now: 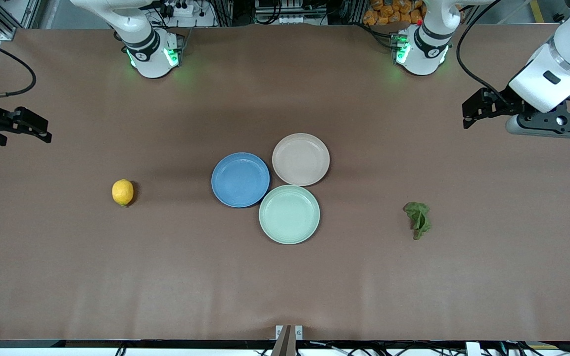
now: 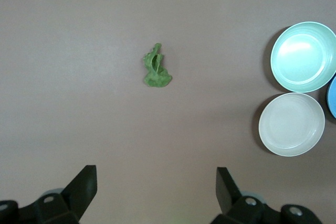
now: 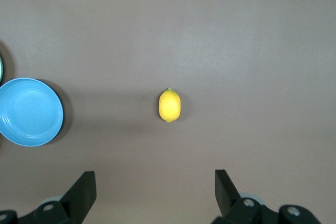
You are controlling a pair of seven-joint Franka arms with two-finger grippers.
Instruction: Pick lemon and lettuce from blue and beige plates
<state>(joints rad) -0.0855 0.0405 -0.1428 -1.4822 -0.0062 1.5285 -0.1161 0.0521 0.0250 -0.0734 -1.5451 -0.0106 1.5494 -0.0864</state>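
Keeping each spread gripper high above the table seemed the sound approach: the left gripper (image 1: 468, 114) still, clear of the lettuce (image 1: 418, 219), the right gripper (image 1: 42, 132) drawing back from the lemon (image 1: 122, 192). Both lay on the brown table (image 1: 285, 277), apart from the empty blue plate (image 1: 240, 179) and beige plate (image 1: 301, 159).

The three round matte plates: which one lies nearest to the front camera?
The pale mint-green plate; the medium blue plate and pale pinkish beige plate sit farther away.
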